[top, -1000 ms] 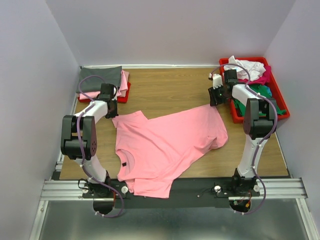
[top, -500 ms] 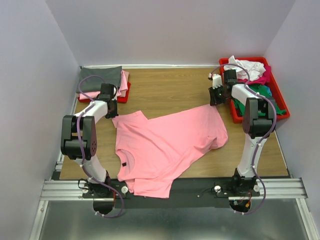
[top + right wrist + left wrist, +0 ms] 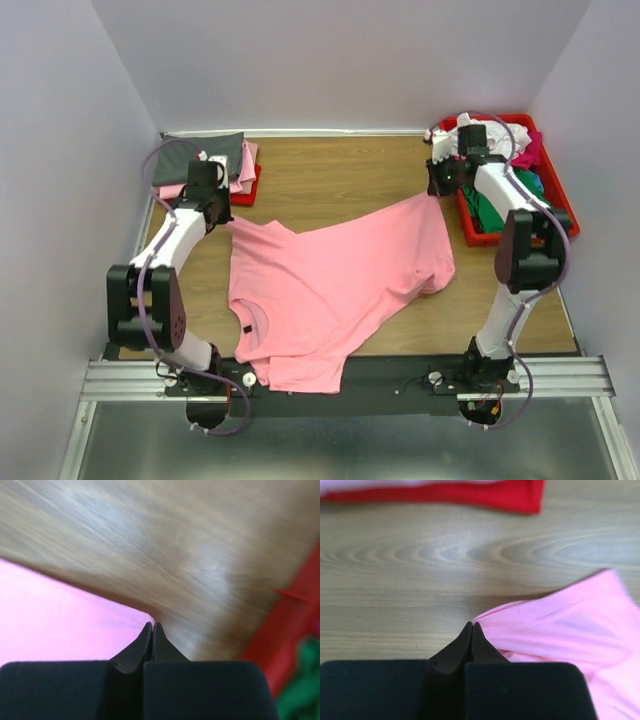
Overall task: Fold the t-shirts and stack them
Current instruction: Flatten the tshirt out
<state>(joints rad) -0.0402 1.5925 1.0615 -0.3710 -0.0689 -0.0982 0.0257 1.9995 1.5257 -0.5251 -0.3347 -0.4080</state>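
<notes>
A light pink t-shirt (image 3: pixel 330 280) lies spread on the wooden table, its collar and dark neck tag (image 3: pixel 247 329) toward the near edge. My left gripper (image 3: pixel 224 218) is shut on the tip of its far-left sleeve; in the left wrist view the gripper (image 3: pixel 472 625) pinches the pink hem (image 3: pixel 560 625). My right gripper (image 3: pixel 437 192) is shut on the shirt's far-right hem corner, which is drawn up into a point. The right wrist view is blurred and shows that gripper (image 3: pixel 152 625) closed at the pink corner (image 3: pixel 60 625).
A red tray (image 3: pixel 250 190) at the back left holds folded dark grey and pink shirts (image 3: pixel 200 158). A second red tray (image 3: pixel 470 232) at the back right holds crumpled white, magenta and green shirts (image 3: pixel 500 140). Grey walls enclose the table.
The right gripper has shut on the hem corner. Both arms have moved up, lifting the two shirt corners off the table.
</notes>
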